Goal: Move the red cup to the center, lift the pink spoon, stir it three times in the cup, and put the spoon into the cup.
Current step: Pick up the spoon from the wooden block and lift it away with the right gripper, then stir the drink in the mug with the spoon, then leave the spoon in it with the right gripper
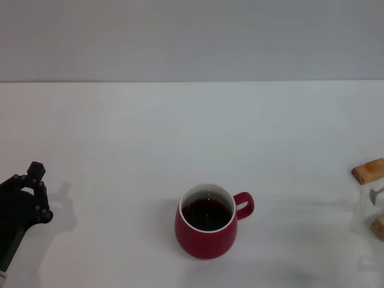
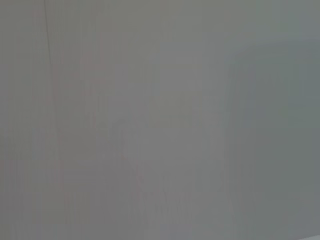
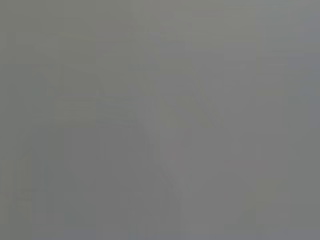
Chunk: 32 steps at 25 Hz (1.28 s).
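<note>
The red cup (image 1: 207, 231) stands on the white table (image 1: 120, 138) at the near middle of the head view. It is a rounded dark-red mug with a white inside, dark liquid in it and its loop handle pointing right. The pink spoon is out of view in every frame. My left gripper (image 1: 35, 180) is black and sits low at the table's left edge, far from the cup and touching nothing. My right gripper does not show in the head view. Both wrist views show only a blank grey surface.
Two orange-brown blocks (image 1: 368, 171) with a small grey piece (image 1: 377, 194) between them show at the right edge, partly cut off. A grey wall runs behind the table's far edge.
</note>
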Tool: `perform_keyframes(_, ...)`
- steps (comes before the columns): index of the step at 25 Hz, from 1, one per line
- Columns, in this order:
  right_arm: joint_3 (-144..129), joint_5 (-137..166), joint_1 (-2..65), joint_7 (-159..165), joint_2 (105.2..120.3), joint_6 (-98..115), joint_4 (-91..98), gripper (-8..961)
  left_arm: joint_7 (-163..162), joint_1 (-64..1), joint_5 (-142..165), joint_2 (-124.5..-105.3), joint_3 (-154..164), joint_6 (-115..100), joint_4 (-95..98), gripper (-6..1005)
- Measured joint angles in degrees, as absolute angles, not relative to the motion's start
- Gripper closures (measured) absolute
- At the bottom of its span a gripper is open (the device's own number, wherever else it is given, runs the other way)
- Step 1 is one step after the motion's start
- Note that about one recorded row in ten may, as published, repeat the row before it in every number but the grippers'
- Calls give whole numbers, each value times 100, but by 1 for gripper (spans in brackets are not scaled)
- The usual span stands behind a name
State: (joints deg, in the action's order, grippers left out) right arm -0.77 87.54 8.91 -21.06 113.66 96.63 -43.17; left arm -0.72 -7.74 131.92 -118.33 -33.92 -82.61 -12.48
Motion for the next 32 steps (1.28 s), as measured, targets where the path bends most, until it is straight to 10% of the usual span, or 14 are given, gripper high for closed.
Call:
perform_keyframes(12, -46, 9373, 1177, -2410, 11192, 9686, -5221, 927, -70, -780, 13193, -11832, -3392, -8272, -1194, 1000)
perform_keyframes(32, -53, 10689, 1608, -2857, 11334, 8927, -6201, 927, -70, -769, 13193, -11839, -3419, -8271, -1186, 1000)
